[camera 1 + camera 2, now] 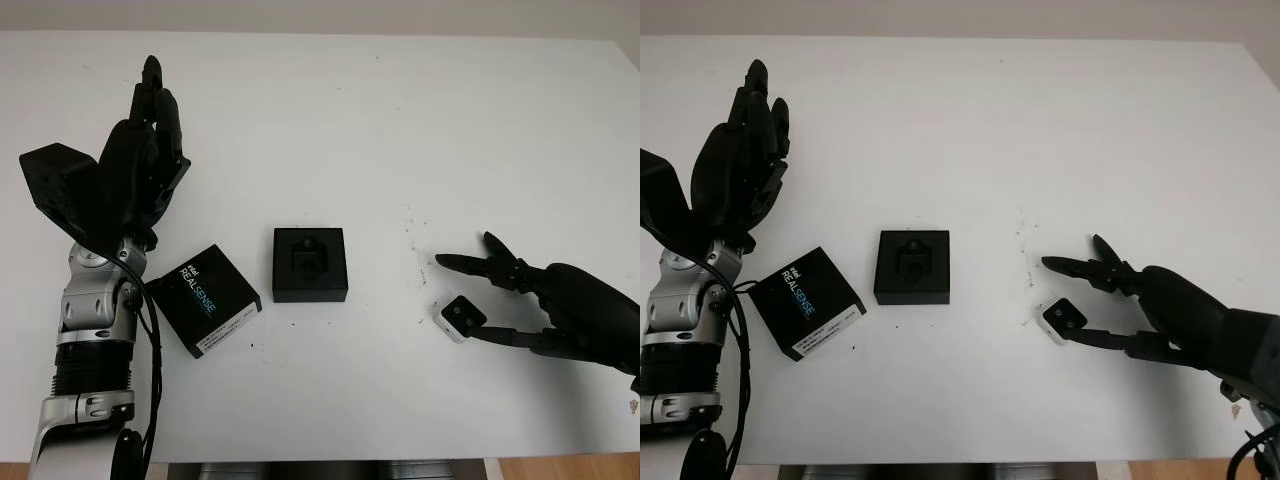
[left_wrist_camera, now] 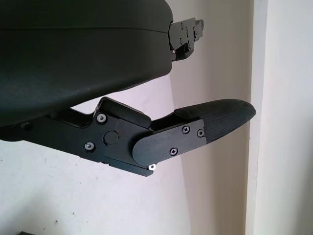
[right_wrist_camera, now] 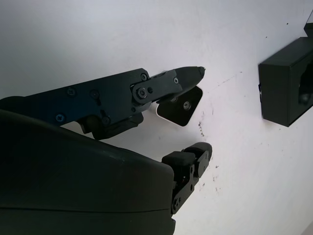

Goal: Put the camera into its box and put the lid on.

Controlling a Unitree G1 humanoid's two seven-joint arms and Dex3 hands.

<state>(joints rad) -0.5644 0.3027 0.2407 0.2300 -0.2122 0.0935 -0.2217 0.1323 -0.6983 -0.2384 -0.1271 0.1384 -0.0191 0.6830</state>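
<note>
The small camera [image 1: 461, 317], black-faced with a white body, lies on the white table [image 1: 400, 120] at the right. My right hand [image 1: 455, 297] is open around it, one finger beyond it and one at its near edge; in the right wrist view a fingertip [image 3: 188, 74] overlaps the camera [image 3: 180, 106]. The open black box [image 1: 310, 264] with its moulded insert sits at the middle. Its lid [image 1: 205, 299], printed REALSENSE, lies flat to the left of the box. My left hand [image 1: 150, 115] is raised above the table at the far left, open and holding nothing.
A few dark specks mark the table [image 1: 408, 235] between the box and the camera. The table's far edge meets a pale wall [image 1: 320, 15]. The left forearm [image 1: 95, 340] stands just beside the lid.
</note>
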